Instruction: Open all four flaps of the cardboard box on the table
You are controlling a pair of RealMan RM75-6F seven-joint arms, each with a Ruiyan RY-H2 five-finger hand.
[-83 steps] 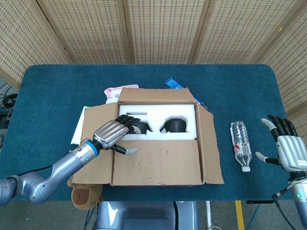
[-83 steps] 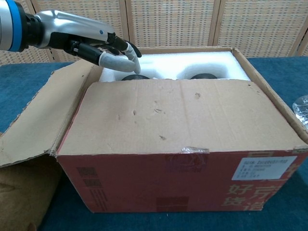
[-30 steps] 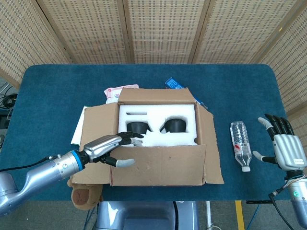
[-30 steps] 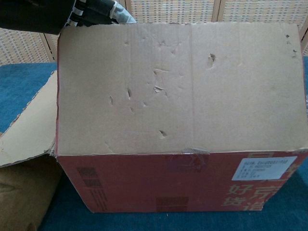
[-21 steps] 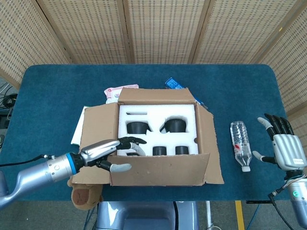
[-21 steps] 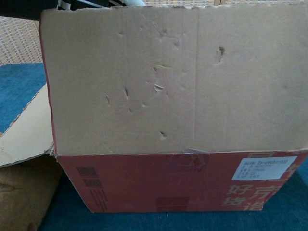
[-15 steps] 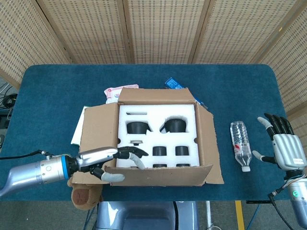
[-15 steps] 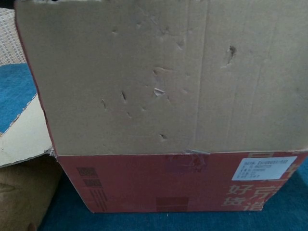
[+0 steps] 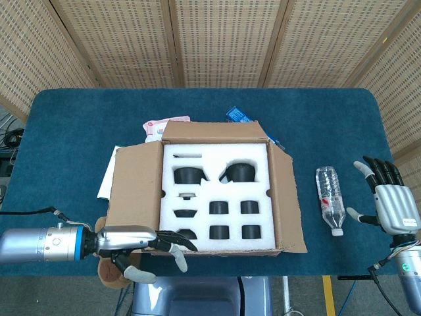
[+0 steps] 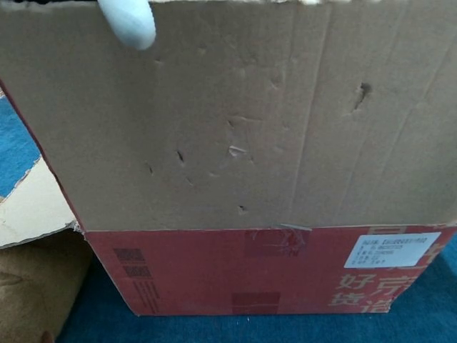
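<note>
- Head view showed the cardboard box (image 9: 217,191) at the centre of the blue table (image 9: 66,131), its white foam insert (image 9: 217,197) with dark round parts exposed.
- My left hand (image 9: 141,243), at the lower left of the frame, gripped the edge of the near flap (image 10: 235,114), fingers over its top and thumb below.
- Chest view had that flap filling the upper frame above the red box wall, one pale fingertip (image 10: 128,21) hooked over its top edge.
- My right hand (image 9: 391,201) hovered at the right edge, fingers spread, holding nothing, near a plastic bottle (image 9: 330,205).
</note>
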